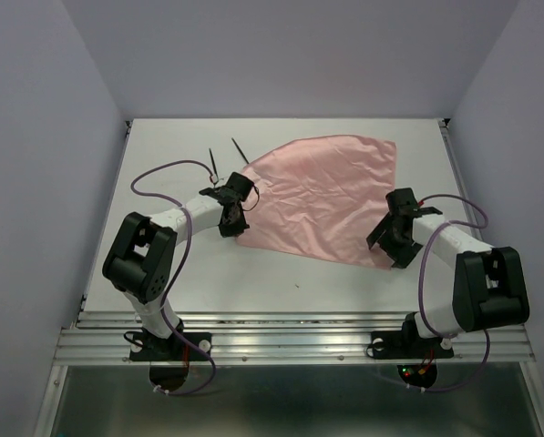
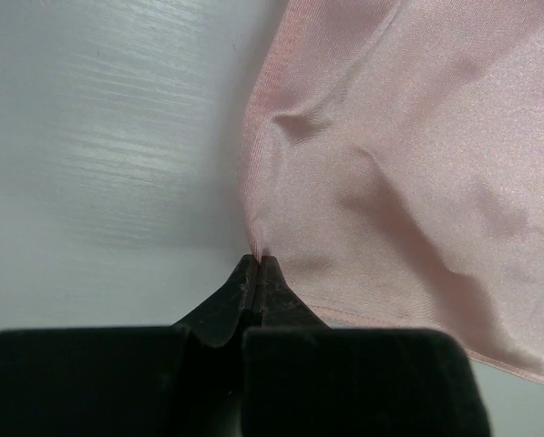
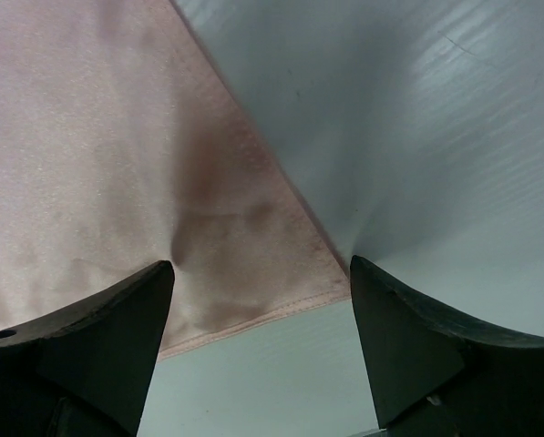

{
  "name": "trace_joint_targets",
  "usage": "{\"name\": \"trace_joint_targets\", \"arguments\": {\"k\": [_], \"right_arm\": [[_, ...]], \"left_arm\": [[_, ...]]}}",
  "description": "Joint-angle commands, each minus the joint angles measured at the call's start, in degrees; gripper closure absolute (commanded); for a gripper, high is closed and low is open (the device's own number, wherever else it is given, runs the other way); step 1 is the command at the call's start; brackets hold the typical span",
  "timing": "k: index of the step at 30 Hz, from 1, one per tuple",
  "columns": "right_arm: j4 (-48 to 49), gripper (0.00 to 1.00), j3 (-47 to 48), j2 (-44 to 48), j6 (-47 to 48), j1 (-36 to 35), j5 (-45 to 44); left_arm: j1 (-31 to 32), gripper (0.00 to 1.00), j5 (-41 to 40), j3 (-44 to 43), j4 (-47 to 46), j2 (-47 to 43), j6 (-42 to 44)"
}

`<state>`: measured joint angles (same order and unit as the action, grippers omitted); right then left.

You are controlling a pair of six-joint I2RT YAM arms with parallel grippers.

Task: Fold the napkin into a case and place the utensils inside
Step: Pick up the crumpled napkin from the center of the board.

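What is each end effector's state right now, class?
Left end effector: closed, pinching the napkin at its edge.
Right end effector: open over the napkin's corner, holding nothing.

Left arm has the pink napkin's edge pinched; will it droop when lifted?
Probably floppy: the napkin is wrinkled and puckers where the left gripper pinches it. Likely light, so the rest may drag along the table. Its sheen hints it could slip.

White table (image 1: 162, 273), pink napkin (image 1: 322, 196) (wrinkled), two black utensils (image 1: 213, 161) beside it
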<state>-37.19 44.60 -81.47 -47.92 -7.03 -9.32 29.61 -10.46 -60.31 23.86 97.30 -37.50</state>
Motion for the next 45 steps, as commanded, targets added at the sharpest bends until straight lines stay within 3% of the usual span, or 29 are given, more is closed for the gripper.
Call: {"name": "trace_joint_targets", "arguments": {"k": [1, 6, 11, 23, 28, 38, 40, 43, 45], "right_arm": [[-2.89, 0.17, -1.18, 0.61, -2.44, 0.35, -1.67], [-1.23, 0.18, -4.16, 1.4, -3.93, 0.35, -0.61], [1.93, 0.3, -4.87, 0.0, -3.59, 0.35, 0.0], [4.05, 0.87, -5.31, 1.66, -2.53, 0.35, 1.76], [4.05, 0.99, -4.79, 2.19, -2.44, 0.35, 1.85], [6.16, 0.99, -3.38, 8.78, 1.33, 0.35, 2.9], [6.08, 0.88, -3.55, 8.44, 1.51, 0.35, 3.08], [5.2, 0.53, -4.43, 5.63, 0.46, 0.35, 3.78], [5.11, 0.45, -5.48, 5.01, 0.02, 0.35, 4.14]], "left_arm": [[-0.07, 1.0, -0.79, 0.11, 0.75, -1.49, 0.32], [-0.16, 1.0, -1.14, 0.28, 0.84, -1.5, 0.41], [-0.07, 1.0, -0.88, -0.07, 0.93, -1.06, 0.49], [-0.07, 1.0, -0.97, 0.37, 0.75, -1.14, 0.49], [-0.07, 1.0, -0.97, 0.37, 0.66, -1.14, 0.93], [-0.07, 1.0, -1.06, 0.81, 0.14, -1.5, 1.2], [-0.07, 1.0, -0.36, 0.9, -0.21, -1.41, 1.2], [-0.07, 1.0, 0.17, 1.08, -0.65, -1.06, 1.11], [-0.07, 1.0, 0.09, 1.08, -0.57, -1.06, 1.11]]}}
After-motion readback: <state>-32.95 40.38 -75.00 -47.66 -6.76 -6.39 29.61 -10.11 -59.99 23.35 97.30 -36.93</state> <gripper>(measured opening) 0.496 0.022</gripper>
